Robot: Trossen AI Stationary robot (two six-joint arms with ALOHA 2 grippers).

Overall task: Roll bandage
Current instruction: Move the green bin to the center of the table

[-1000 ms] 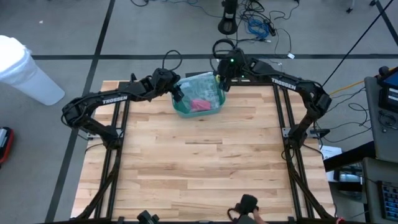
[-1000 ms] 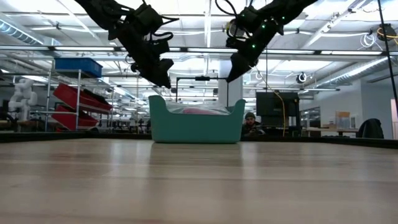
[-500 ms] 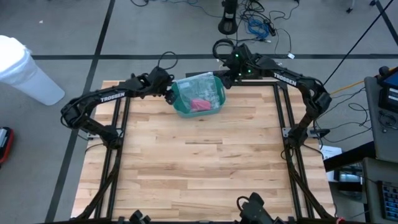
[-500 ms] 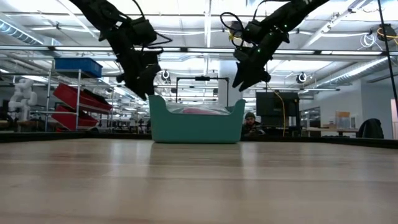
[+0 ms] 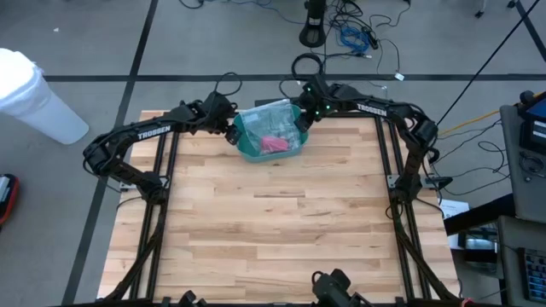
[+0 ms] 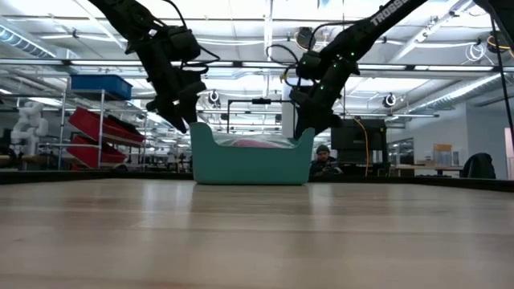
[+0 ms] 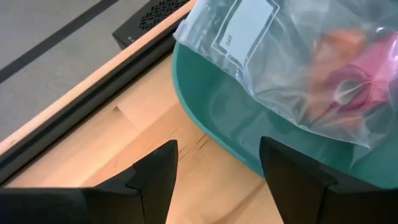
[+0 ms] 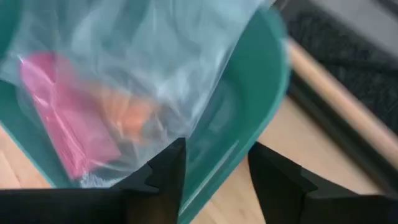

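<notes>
The left gripper (image 5: 230,130) hangs just beside the left end of the teal tub (image 5: 249,150), above the wooden table (image 5: 273,230). Its fingers (image 7: 155,177) stand wide apart with nothing between them, the tub's rim and bare wood showing in the gap. A second ago it reached in over the tub's left rim; since then it has drawn back outward and now sits clear of the wall, where it was half a second ago too.

The tub stands at the far middle of the table, in the same place as before. Inside it lies a clear plastic bag (image 5: 275,119) with a white label (image 7: 244,26), and through the plastic show a pink roll (image 5: 275,142) and something orange (image 8: 134,118); whether either is the bandage cannot be told.

The right gripper (image 5: 300,118) is at the tub's right far corner. Half a second ago it was raised and off to the right; it has since swung in and down to the rim. In the right wrist view its fingers (image 8: 163,171) stand narrowly apart, astride the tub's teal wall, with the edge of the bag at the gap. Whether they pinch anything I cannot tell.
</notes>
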